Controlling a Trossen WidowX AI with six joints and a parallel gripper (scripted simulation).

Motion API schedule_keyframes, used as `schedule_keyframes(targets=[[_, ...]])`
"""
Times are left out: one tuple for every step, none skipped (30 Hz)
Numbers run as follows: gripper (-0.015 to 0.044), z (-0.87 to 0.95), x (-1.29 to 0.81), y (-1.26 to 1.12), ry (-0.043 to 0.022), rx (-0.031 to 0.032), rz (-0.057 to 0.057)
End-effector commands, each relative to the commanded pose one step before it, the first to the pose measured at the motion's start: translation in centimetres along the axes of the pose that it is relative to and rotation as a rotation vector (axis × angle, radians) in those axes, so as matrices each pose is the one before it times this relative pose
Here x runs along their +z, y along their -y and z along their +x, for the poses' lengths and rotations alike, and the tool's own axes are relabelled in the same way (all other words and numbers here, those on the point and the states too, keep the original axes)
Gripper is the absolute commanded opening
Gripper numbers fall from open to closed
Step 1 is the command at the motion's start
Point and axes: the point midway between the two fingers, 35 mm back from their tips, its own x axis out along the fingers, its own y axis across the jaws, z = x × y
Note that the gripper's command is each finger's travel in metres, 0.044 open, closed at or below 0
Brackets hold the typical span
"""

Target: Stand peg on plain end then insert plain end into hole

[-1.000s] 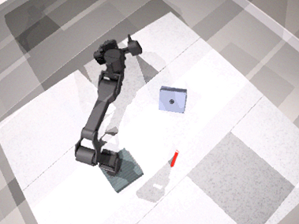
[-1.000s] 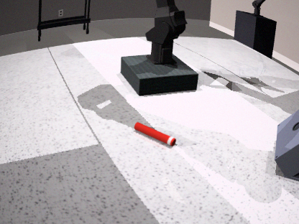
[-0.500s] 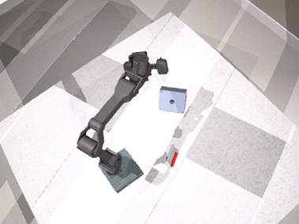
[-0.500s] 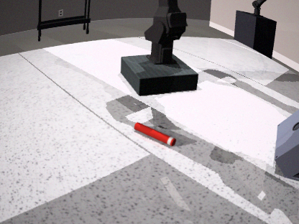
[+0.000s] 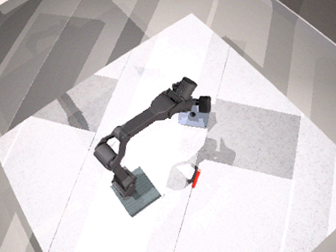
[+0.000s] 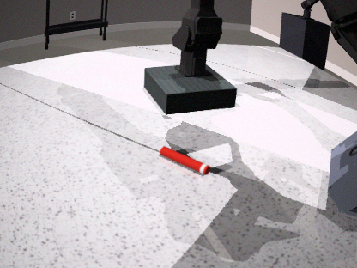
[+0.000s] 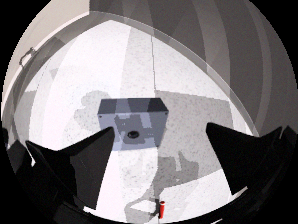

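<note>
A red peg (image 5: pixel 196 177) (image 6: pixel 184 160) (image 7: pixel 161 208) with a white band near one end lies flat on the table, apart from the arm. The grey-blue sloped panel (image 5: pixel 192 117) (image 6: pixel 345 180) (image 7: pixel 133 123) has a dark hole (image 5: pixel 190 115) (image 7: pixel 133 135) in its face. My gripper (image 5: pixel 202 104) (image 7: pixel 162 129) is open and empty. It hangs above the panel, well away from the peg. In the wrist view the two dark fingers frame the panel, and the peg shows small at the bottom.
The arm's dark base block (image 5: pixel 136 191) (image 6: pixel 190 88) stands on the table near the peg. A dark box (image 6: pixel 304 38) and a black rack (image 6: pixel 75 27) stand beyond the table's far side.
</note>
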Motion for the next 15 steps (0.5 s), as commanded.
schedule_keyframes(targets=[[0.044,1.028,-3.473,1.313,-0.12743,-0.00164,0.0125],[0.044,0.261,-0.916,0.352,-0.03328,0.00066,0.0046],[0.044,0.265,-0.912,0.338,-0.03315,0.00141,0.0046],[0.044,0.269,-0.908,0.325,-0.033,0.00217,0.0046],[0.044,0.284,-0.945,0.325,-0.03434,0.00309,0.0048],[0.044,0.289,-0.944,0.311,-0.03429,0.00394,0.0048],[0.044,0.293,-0.939,0.296,-0.03408,0.00479,0.0048],[0.044,0.296,-0.933,0.281,-0.03385,0.00565,0.0047],[0.044,0.3,-0.927,0.265,-0.0336,0.0065,0.0047],[0.044,0.303,-0.921,0.25,-0.03333,0.00736,0.0046],[0.044,0.306,-0.914,0.235,-0.03305,0.00821,0.0045],[0.044,0.309,-0.907,0.22,-0.03274,0.00906,0.0044],[0.044,0.311,-0.9,0.205,-0.03242,0.00992,0.0043],[0.044,0.314,-0.892,0.19,-0.03208,0.01076,0.0041],[0.044,0.317,-0.886,0.175,-0.03179,0.01163,0.004]])
